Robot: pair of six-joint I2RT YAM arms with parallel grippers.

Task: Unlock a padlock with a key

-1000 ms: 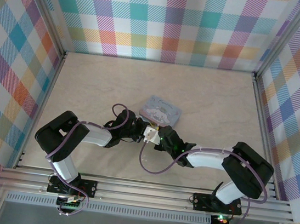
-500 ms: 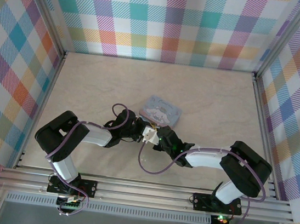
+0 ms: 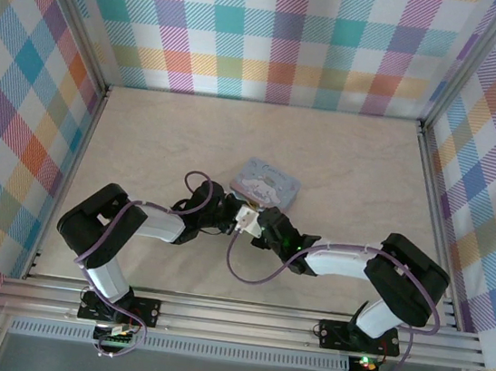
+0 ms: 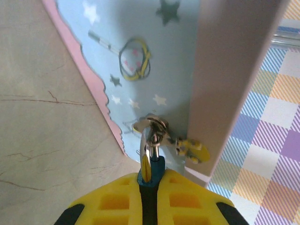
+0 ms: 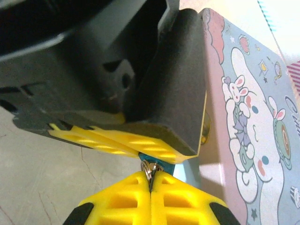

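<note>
Left gripper (image 4: pixel 150 190) clamped the padlock (image 4: pixel 155 162), right gripper (image 5: pixel 150 180) pinched tight on silvery ring (image 5: pixel 149 167) by cartoon tin (image 5: pixel 243 117), lettering unreadable

cartoon tin (image 3: pixel 267 183), beige tabletop (image 3: pixel 371 156), plaid walls (image 3: pixel 277 34)

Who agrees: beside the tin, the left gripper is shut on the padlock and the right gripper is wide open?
The right gripper is shut, not wide open: the right wrist view shows its fingers pinched on a silvery piece. Beside the tin, the left gripper is shut on the padlock.
</note>
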